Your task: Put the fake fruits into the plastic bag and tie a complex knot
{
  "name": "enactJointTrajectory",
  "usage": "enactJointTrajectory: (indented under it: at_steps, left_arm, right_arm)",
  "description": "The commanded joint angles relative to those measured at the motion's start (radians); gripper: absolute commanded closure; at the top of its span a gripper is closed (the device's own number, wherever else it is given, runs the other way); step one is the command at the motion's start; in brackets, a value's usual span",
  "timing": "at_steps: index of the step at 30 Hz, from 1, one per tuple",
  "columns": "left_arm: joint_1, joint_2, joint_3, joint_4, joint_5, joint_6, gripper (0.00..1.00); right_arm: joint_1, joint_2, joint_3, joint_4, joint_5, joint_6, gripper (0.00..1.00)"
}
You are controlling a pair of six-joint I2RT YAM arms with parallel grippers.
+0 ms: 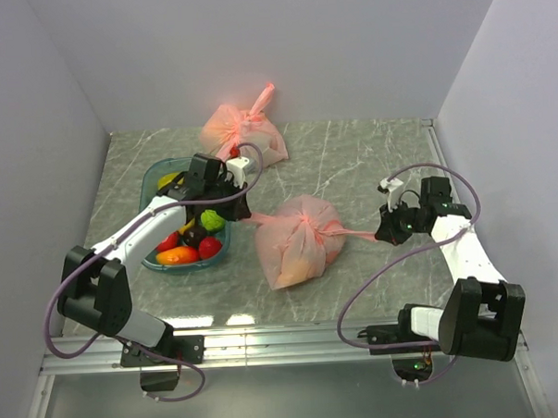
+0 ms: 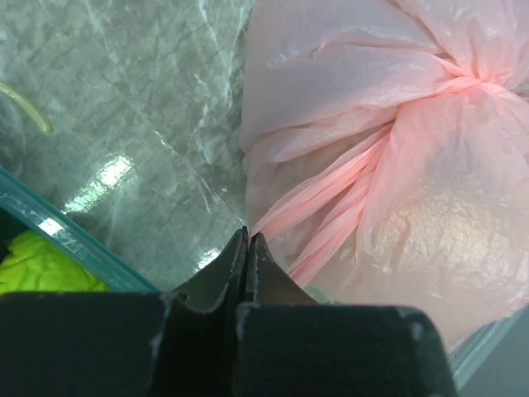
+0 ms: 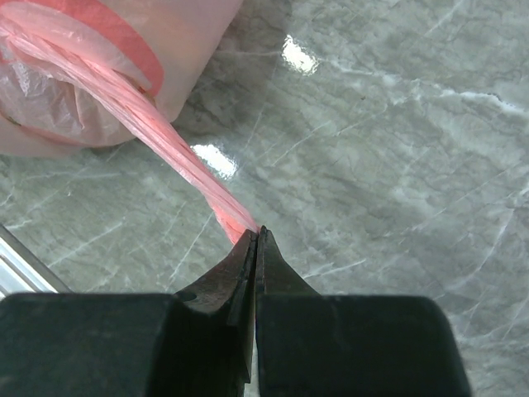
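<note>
The plastic bag (image 1: 299, 240) lies on the bench (image 1: 369, 159), its twisted ends held by left fingers (image 2: 225, 277) and right fingers (image 3: 234, 275), both clenched on them.

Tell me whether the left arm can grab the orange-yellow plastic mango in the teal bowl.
Probably not yet: the left gripper is shut on a twisted strand of the salmon-pink plastic bag. The mango lies uncovered at the near rim of the teal bowl, so after letting go it looks reachable.

Two bags (image 1: 299, 240) (image 1: 241, 132), one tray (image 1: 147, 183), two arms (image 1: 139, 230) (image 1: 468, 249)
</note>
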Motion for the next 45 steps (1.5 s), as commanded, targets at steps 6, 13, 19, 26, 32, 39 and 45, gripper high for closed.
enactJointTrajectory:
  at_steps: [6,13,19,26,32,39,45]
  left_arm:
    - [0.059,-0.008,0.065,-0.142,0.025,0.121,1.0]
    - [-0.03,-0.017,0.098,-0.056,0.103,0.092,1.0]
    - [-0.03,-0.02,0.144,-0.077,0.1,0.091,0.69]
    - [-0.03,0.001,0.148,-0.171,0.119,0.145,0.27]
    - [-0.029,0.047,0.136,-0.215,0.103,0.164,0.11]
    - [-0.018,0.126,0.15,-0.294,0.072,0.199,0.49]
    - [0.019,0.141,0.18,-0.3,0.123,0.188,1.0]
  right_arm:
    - [-0.014,-0.023,0.081,-0.117,0.174,-0.078,1.0]
    - [0.135,-0.003,0.191,-0.143,0.04,-0.006,1.0]
    - [0.163,0.023,0.279,-0.204,-0.001,-0.008,0.73]
    - [0.264,0.0,0.27,-0.223,0.025,-0.079,0.16]
    - [0.407,0.058,0.224,-0.154,0.104,-0.076,0.15]
    - [0.442,0.171,0.172,-0.122,0.222,-0.121,0.18]
    - [0.421,0.169,0.133,-0.065,0.302,-0.104,1.0]
